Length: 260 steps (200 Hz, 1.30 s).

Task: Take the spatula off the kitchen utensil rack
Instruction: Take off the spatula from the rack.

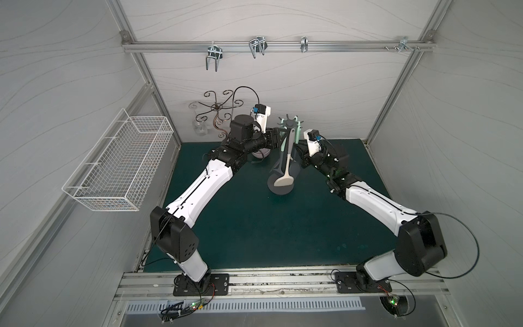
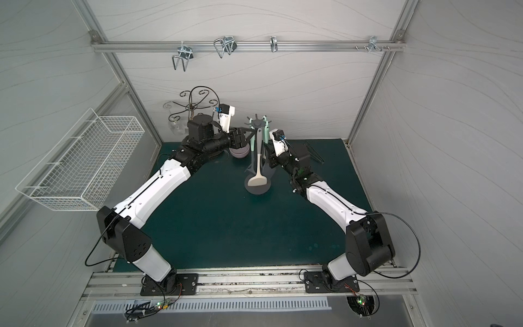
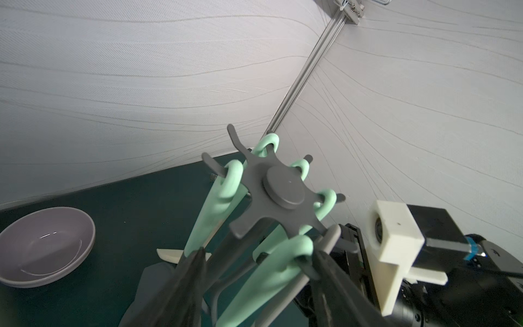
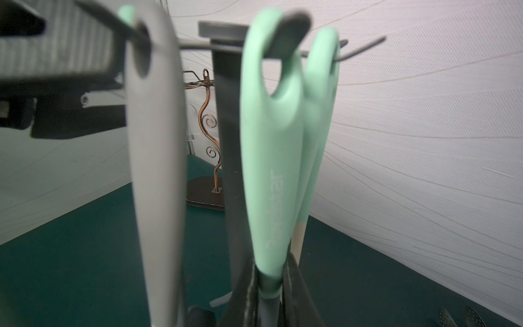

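Note:
The kitchen utensil rack point(image 1: 278, 189) stands mid-table, a dark grey pole point(image 4: 226, 141) topped by a star crown of hooks point(image 3: 283, 186). Several utensils hang from it. The spatula point(image 4: 271, 158) has a mint handle and a dark grey shaft, and its head is hidden. My right gripper point(image 4: 271, 271) is shut on the spot where handle meets shaft, with the loop still on its hook. It reaches in from the right point(image 1: 297, 148). My left gripper point(image 3: 259, 254) is open just under the crown point(image 1: 278, 135), with the pole and two handles between its fingers. A grey-handled, cream-headed utensil point(image 1: 284, 181) hangs in front.
A purple-grey bowl point(image 3: 45, 243) sits on the green mat behind my left wrist. A bronze scrolled stand point(image 1: 219, 113) is at the back left, and a white wire basket point(image 1: 121, 164) hangs on the left wall. Dark tongs point(image 2: 314, 153) lie back right. Metal hooks point(image 1: 212, 56) hang on the rear rail.

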Each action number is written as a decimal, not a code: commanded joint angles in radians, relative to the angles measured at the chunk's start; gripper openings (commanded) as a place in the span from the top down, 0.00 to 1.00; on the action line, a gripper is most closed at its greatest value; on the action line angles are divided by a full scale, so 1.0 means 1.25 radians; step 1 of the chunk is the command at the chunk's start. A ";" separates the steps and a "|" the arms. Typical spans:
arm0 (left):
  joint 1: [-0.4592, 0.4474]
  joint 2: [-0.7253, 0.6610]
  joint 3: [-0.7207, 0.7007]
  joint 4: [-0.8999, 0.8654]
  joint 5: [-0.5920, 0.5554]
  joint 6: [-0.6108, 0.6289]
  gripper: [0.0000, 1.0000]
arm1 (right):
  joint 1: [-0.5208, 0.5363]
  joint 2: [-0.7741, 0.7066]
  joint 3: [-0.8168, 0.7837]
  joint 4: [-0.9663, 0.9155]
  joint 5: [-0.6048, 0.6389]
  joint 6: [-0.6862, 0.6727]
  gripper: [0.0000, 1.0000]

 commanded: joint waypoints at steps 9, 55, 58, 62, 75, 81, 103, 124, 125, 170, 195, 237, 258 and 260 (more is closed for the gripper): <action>-0.004 -0.005 0.033 0.038 0.002 0.013 0.37 | -0.005 -0.032 0.015 -0.014 -0.014 -0.059 1.00; -0.004 -0.015 0.031 0.033 -0.018 0.024 0.37 | -0.005 -0.079 0.017 -0.037 0.000 -0.090 1.00; -0.004 -0.016 0.031 0.032 -0.020 0.025 0.37 | -0.006 -0.084 0.014 -0.035 0.003 -0.090 1.00; -0.004 -0.017 0.030 0.033 -0.022 0.025 0.37 | -0.007 -0.089 0.010 -0.031 0.005 -0.090 1.00; -0.003 -0.021 0.029 0.028 -0.031 0.028 0.37 | -0.011 -0.107 0.002 -0.026 0.004 -0.081 1.00; -0.002 -0.023 0.029 0.028 -0.032 0.029 0.37 | -0.014 -0.115 0.001 -0.026 0.000 -0.076 1.00; -0.003 -0.028 0.028 0.027 -0.036 0.033 0.37 | -0.022 -0.135 0.009 -0.048 -0.011 -0.071 1.00; -0.003 -0.031 0.028 0.024 -0.040 0.035 0.36 | -0.027 -0.140 0.023 -0.082 -0.002 -0.040 1.00; -0.003 -0.032 0.028 0.023 -0.040 0.035 0.36 | -0.028 -0.140 0.023 -0.083 -0.002 -0.039 1.00; 0.002 -0.029 0.034 0.011 -0.045 0.038 0.36 | -0.036 -0.167 -0.011 -0.101 0.017 -0.032 1.00; 0.006 -0.025 0.036 0.012 -0.043 0.033 0.36 | -0.036 -0.177 0.015 -0.139 0.007 -0.049 1.00; 0.010 -0.047 0.024 -0.001 -0.043 0.046 0.34 | -0.036 -0.208 0.043 -0.214 0.036 -0.092 1.00; 0.013 -0.089 -0.003 -0.020 -0.035 0.084 0.26 | -0.038 -0.237 0.045 -0.303 0.016 -0.073 1.00; 0.013 -0.095 -0.007 -0.021 -0.032 0.090 0.25 | -0.039 -0.240 0.046 -0.312 0.014 -0.072 1.00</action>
